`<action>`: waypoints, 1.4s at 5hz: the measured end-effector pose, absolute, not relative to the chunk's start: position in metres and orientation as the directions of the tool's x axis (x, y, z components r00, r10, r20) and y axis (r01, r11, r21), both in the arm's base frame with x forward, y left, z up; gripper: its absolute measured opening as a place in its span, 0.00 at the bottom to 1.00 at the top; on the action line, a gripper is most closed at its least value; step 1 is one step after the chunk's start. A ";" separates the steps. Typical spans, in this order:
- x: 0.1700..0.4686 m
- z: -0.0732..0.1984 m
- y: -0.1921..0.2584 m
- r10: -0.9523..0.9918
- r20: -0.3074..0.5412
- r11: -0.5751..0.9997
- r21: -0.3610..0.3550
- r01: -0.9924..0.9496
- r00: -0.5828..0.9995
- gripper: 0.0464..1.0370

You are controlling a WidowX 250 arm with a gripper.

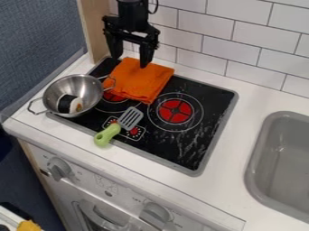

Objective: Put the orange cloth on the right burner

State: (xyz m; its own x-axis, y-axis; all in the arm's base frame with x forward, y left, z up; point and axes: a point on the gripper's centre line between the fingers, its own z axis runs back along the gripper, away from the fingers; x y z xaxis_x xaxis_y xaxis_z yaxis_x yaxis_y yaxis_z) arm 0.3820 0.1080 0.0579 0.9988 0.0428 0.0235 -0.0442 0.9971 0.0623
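With clock directions read as on the view, 12 at its top, the orange cloth (140, 82) lay folded toward the back of the black cooktop (208, 97), at about 11 o'clock from the right burner (175, 111). It covered part of the left burner (112, 96), while the red centre of the right burner was left uncovered. The black hand (129, 62) hung down over the cloth's 12 o'clock end, its two fingers spread well apart and nothing pinched between them. Between 9 and 10 o'clock from the right burner, a steel pot (91, 88) with two wire handles sat over the cooktop's edge, a small black-and-white item (66, 103) inside it; whether its nearer handle touched the cloth I cannot tell. A slotted spatula (129, 118) lay between 8 and 9 o'clock from the same burner, grey head pointing to 1 o'clock, green handle to 7, the handle crossing the cooktop's front rim. At 4 o'clock a grey sink (256, 173) was set into the white surface (232, 149). Stove knobs stood at 8 o'clock (58, 168) and 6 o'clock, and white wall tiles (232, 49) rose toward 12 and 1 o'clock.
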 end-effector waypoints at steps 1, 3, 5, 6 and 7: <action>0.387 0.040 0.112 0.058 -0.012 0.996 0.065 -0.057 0.998 0.96; 0.385 0.015 0.112 0.060 -0.045 0.997 0.056 -0.058 0.997 0.96; 0.386 0.009 0.081 -0.012 -0.045 1.000 0.020 0.013 0.999 0.96; 0.392 0.010 0.037 -0.101 -0.037 0.995 -0.010 0.101 0.994 0.96; 0.392 0.011 -0.014 -0.214 -0.030 0.977 -0.028 0.213 0.976 0.96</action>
State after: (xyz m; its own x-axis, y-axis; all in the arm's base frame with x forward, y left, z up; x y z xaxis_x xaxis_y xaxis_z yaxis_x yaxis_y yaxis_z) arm 0.3925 -0.0137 0.0108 0.9763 -0.2141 -0.0304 0.2133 0.9766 -0.0281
